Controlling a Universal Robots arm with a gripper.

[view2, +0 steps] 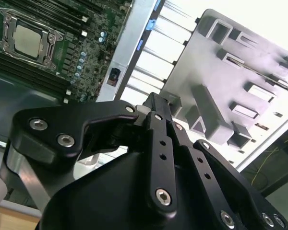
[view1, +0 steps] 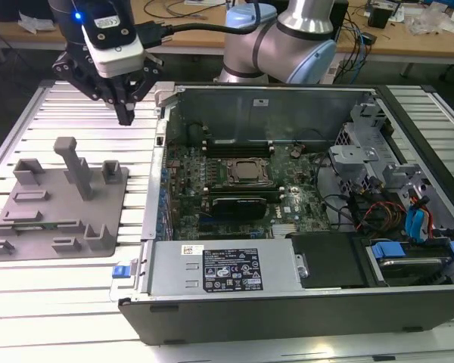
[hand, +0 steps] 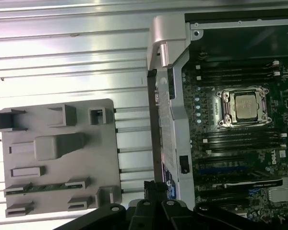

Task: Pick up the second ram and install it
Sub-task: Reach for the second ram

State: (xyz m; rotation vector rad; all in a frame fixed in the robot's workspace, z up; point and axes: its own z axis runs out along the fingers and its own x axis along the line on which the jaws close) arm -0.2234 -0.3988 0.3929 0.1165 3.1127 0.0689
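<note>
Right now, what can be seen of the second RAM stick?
The second RAM stick is a thin, long green circuit board, seen edge-on in the first wrist view. It sits in a slot of the grey plastic fixture, between grey end blocks, outside the computer case. The gripper hovers apart from it.

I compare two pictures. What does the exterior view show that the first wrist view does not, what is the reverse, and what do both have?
From the exterior view: the robot arm, the whole hand hanging above the slatted table beside the computer case, the power supply, the drive bay with blue tabs. From the first wrist view: a straight-down look into the hollow square pockets of the grey holder. Both: the grey holder with the second ram lying in its slot, the processor socket, the memory slots.
</note>
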